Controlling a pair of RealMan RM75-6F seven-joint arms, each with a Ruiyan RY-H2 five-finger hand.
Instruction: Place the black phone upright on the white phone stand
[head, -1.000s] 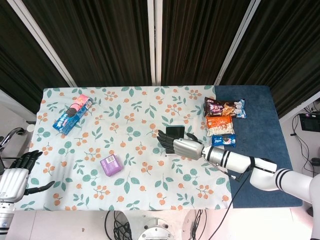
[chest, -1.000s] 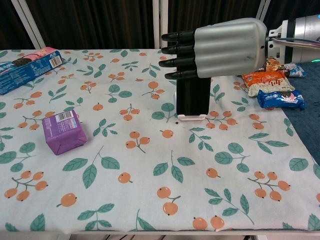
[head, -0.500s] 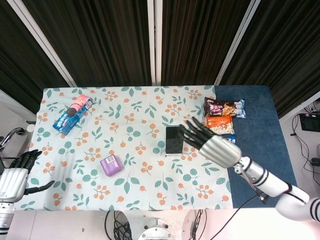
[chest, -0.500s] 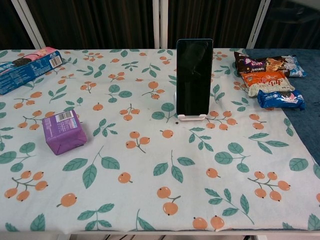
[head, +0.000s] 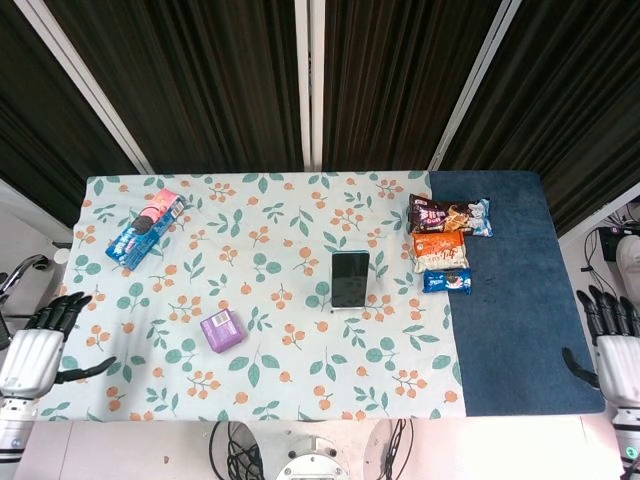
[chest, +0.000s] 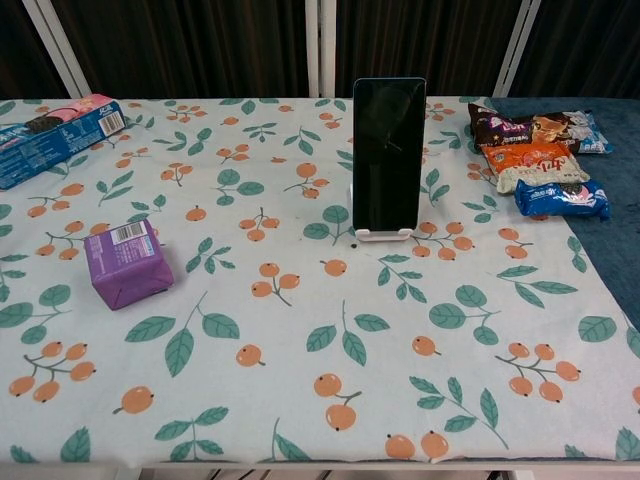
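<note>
**Black phone stands on its stand, both hands clear**

The black phone (chest: 388, 155) is a thin, stiff slab with a glossy glass face, so I judge it slippery and easy to crack, moderately light, and top-heavy when propped. The safest hold would be across its two long side edges, near the middle, with the screen left untouched. Any nudge near the top edge could tip it backwards off its support.

Going left to right across the table: the left hand (head: 35, 347) hangs off the near-left corner of the flowered tablecloth (chest: 300, 330), fingers spread and holding nothing. A blue biscuit box (head: 146, 227) lies at the far left, and a small purple packet (chest: 127, 263) sits nearer the front. At the centre the phone stands upright in portrait, its bottom edge seated in the lip of the white phone stand (chest: 381, 234), leaning slightly back against it. Right of it, snack packets (chest: 535, 156) lie in a cluster at the edge of the blue mat (head: 510, 290). The right hand (head: 613, 345) hovers beyond the mat's right edge, fingers apart and empty.

The phone sits well apart from both hands, roughly midway between them, with neither touching it. From how things lie, the placing looks done.
</note>
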